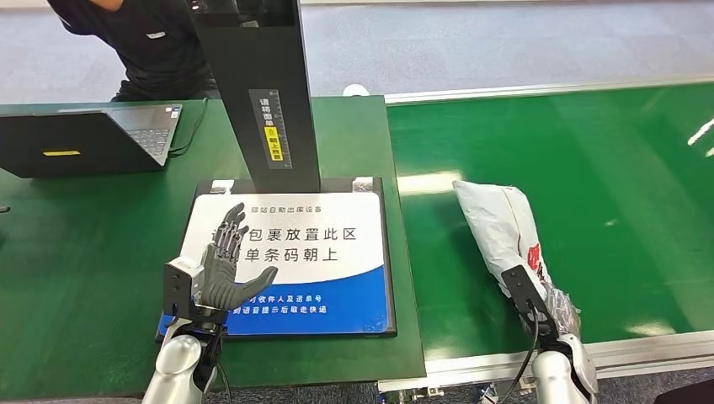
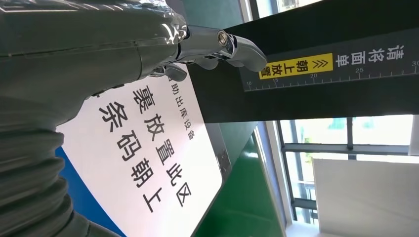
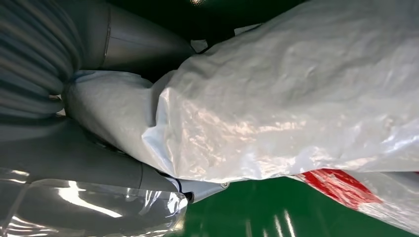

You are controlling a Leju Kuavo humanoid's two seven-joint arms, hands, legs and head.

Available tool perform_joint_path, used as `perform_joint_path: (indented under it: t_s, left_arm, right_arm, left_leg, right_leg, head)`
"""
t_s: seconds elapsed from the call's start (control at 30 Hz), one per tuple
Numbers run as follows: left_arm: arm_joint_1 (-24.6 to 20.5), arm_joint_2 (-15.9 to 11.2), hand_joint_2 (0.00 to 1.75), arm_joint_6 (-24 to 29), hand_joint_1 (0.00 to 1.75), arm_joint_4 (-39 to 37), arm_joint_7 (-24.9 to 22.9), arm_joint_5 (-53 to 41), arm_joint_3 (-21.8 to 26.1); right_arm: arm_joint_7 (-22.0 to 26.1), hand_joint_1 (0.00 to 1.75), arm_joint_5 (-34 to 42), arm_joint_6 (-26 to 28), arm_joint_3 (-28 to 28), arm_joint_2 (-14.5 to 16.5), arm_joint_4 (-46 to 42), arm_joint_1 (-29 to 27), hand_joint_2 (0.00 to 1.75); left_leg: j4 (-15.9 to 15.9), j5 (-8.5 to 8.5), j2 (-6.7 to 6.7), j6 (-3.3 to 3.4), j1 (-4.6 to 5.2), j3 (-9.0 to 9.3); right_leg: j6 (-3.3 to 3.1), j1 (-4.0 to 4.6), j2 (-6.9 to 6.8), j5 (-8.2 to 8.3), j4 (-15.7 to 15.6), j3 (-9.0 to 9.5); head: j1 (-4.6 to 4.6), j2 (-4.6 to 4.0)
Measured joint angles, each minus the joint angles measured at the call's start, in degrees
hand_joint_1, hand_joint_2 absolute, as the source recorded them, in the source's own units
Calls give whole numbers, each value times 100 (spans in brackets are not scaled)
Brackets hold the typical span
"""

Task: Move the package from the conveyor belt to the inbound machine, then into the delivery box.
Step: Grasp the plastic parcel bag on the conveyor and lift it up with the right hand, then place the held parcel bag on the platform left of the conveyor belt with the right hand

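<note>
The package [image 1: 501, 223], a white plastic bag with red print, lies on the green conveyor belt [image 1: 606, 160], its long side running away from me. My right hand [image 1: 551, 307] grips its near end; in the right wrist view the bag [image 3: 296, 98] sits pinched between the thumb and the fingers [image 3: 99, 168]. The inbound machine has a white and blue sign plate [image 1: 337, 244] and a black column [image 1: 261, 93]. Above the plate's near left part my left hand [image 1: 223, 265] is raised, fingers spread, holding nothing; the left wrist view shows its fingertips [image 2: 237, 49] against the column.
An open black laptop [image 1: 84, 139] sits on the green table at the far left. A person in dark clothes [image 1: 143, 42] stands behind the table. The belt's metal rim [image 1: 505, 366] runs along the near edge on the right.
</note>
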State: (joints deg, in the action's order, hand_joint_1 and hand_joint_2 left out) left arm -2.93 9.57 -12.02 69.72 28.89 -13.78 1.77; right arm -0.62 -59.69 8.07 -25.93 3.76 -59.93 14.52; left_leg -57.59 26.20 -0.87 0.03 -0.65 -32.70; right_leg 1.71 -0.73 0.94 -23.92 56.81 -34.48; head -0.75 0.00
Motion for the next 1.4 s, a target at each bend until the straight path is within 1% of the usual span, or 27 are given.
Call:
perform_joint_path:
  t_s: [0.07,0.13,0.23,0.33,0.43,0.53,0.7,0.8,0.93,1.03,1.3,1.4]
  left_arm:
    - [6,0,175,5,0,0,5,8,1]
    - [28,0,175,12,0,4,25,32,3]
    - [86,18,175,48,0,62,136,135,18]
    - [121,58,175,119,0,192,249,235,61]
    - [132,97,175,166,0,336,316,309,141]
    - [140,138,175,199,0,467,365,383,221]
    - [177,193,175,263,0,637,469,512,371]
    - [201,214,175,352,0,714,576,612,474]
    - [216,223,175,438,0,789,711,715,599]
    - [223,224,175,448,0,825,739,732,641]
    - [236,235,175,447,0,870,743,738,716]
    - [235,238,175,402,0,870,755,763,733]
  right_arm:
    - [97,175,93,121,8,9,-53,-38,175]
    - [268,175,205,353,13,45,-165,-122,175]
    - [823,175,475,1015,14,185,-529,-354,175]
    - [1433,175,741,1697,14,384,-1079,-592,175]
    - [1880,175,954,2215,20,573,-1669,-787,175]
    - [2283,175,1124,2637,73,730,-2182,-946,175]
    - [2786,175,1149,3108,343,880,-2836,-1169,175]
    - [2838,175,858,3013,663,895,-3067,-1240,175]
    - [2671,175,82,2698,1162,892,-3130,-1259,175]
    - [2596,175,-181,2636,1459,888,-3130,-1257,175]
    - [2559,175,-229,2604,1700,880,-3130,-1258,175]
    - [2445,175,-673,2535,1772,856,-3121,-1248,175]
  left_leg:
    - [1,1,1,0,0,-2]
    - [2,1,4,0,-1,-7]
    - [2,1,5,0,0,-28]
    - [1,1,6,0,0,-40]
    - [2,1,6,0,0,-42]
    - [2,1,6,0,0,-43]
    - [2,1,6,0,0,-44]
    - [2,1,4,0,0,-43]
    - [2,1,5,-1,0,-41]
    - [2,0,6,-1,0,-42]
    - [2,1,6,0,1,-44]
    - [2,2,6,0,1,-44]
  right_leg:
    - [-1,0,-1,-4,1,-2]
    - [0,-2,-2,-6,3,-6]
    - [1,-6,-3,-7,11,-29]
    - [1,-8,-3,-7,14,-42]
    - [1,-8,-3,-8,14,-43]
    - [1,-9,-3,-8,14,-44]
    - [0,-8,-3,-8,14,-44]
    - [0,-8,-3,-8,15,-44]
    - [0,-8,-3,-8,16,-44]
    - [0,-8,-4,-8,16,-44]
    - [1,-10,-4,-9,15,-45]
    - [0,-10,-3,-9,15,-45]
  head:
    - [-1,0]
    - [-1,0]
    - [0,0]
    - [-1,0]
    - [-1,0]
    - [-1,0]
    - [-1,0]
    - [-1,0]
    - [0,0]
    - [0,0]
    - [-1,0]
    - [-1,0]
